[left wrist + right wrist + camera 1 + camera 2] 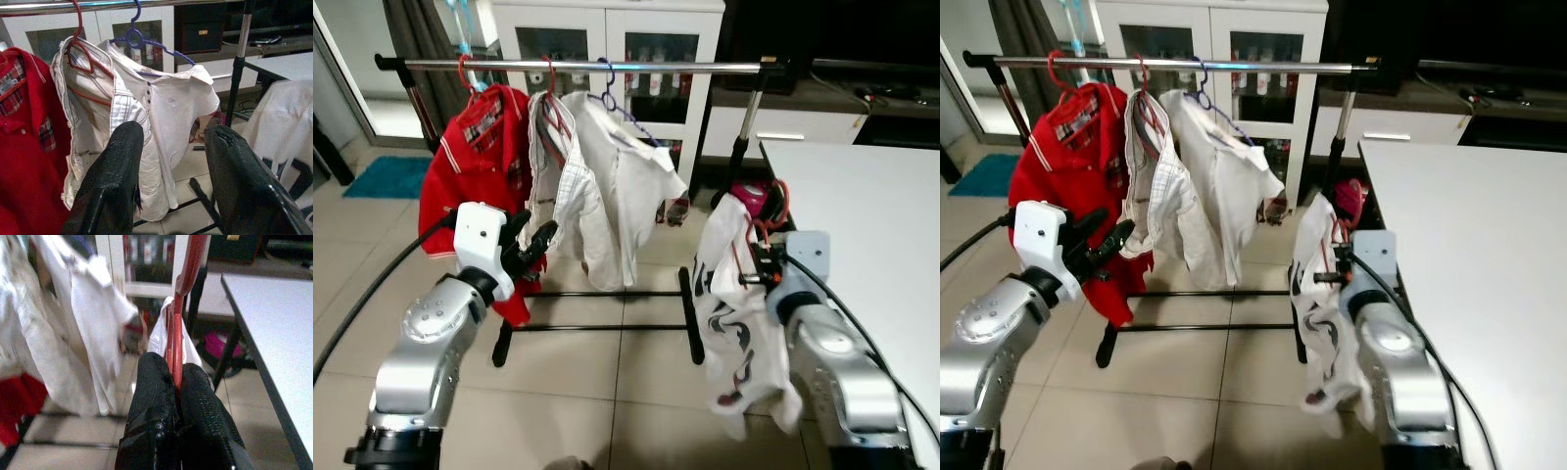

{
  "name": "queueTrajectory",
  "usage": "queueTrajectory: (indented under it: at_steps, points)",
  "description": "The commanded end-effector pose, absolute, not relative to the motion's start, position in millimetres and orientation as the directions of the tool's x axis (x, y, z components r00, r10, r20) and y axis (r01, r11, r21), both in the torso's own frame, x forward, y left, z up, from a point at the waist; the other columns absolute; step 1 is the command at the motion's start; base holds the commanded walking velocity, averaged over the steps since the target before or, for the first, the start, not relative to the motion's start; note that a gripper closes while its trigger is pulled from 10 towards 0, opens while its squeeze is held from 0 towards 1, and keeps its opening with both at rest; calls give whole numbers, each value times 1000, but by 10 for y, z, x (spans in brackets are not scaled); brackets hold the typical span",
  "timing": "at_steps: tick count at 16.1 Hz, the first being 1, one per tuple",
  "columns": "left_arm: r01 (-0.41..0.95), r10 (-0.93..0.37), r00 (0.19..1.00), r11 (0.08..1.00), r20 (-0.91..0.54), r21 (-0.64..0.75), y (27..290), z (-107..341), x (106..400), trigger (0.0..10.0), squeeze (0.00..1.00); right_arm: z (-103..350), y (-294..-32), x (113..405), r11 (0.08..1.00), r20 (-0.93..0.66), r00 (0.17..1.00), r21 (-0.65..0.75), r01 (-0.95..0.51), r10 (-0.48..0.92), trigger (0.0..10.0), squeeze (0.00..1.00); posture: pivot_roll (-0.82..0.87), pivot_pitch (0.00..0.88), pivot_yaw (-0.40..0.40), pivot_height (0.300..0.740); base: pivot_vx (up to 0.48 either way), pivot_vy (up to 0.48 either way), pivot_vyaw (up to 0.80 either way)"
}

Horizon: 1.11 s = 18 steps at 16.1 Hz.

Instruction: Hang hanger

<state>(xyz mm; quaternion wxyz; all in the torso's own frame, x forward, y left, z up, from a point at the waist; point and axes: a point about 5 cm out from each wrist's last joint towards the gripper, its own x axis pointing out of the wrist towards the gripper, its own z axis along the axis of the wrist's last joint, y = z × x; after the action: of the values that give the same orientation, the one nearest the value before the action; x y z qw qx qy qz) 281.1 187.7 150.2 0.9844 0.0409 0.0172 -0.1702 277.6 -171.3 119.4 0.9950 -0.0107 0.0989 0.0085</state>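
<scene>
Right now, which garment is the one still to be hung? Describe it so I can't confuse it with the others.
Find the clothes rail with three shirts on it, then look off its right end, beside the white table. There a white shirt with dark print dangles from a red hanger, which the right tool is shut on. Unlike its neighbours, it is off the rail.

Home living room, tiled floor [607, 392], white glass-door cabinet [607, 49], clothes rail [607, 67], white table [862, 215]

The silver metal rail [607, 67] is bare toward 3 o'clock of the purple plastic hanger [612, 96]; three hung shirts crowd toward 9 o'clock.
</scene>
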Motion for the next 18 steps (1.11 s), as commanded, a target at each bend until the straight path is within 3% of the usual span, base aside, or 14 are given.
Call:
queueTrajectory:
  at_steps: [1, 13, 18]
  points:
    - [326, -323, 945, 941, -44, 93, 1865, 1538, 2815, 10000, 0, 1316, -1734, 2838, 1000, -126, 992, -23, -3, 0, 10000, 0, 32, 0, 44, 740, 345, 0, 0]
    - [352, -350, 936, 930, -32, 105, 1803, 1582, 2867, 10000, 0, 1460, -1661, 2947, 998, -23, 999, -44, -46, 45, 10000, 0, 25, 0, 46, 740, 400, 0, 0]
    - [362, -359, 932, 925, -44, 116, 1816, 1563, 2817, 10000, 0, 1484, -1533, 2945, 986, -24, 989, -73, -148, 147, 10000, 0, 36, 0, 36, 740, 410, 0, 261]
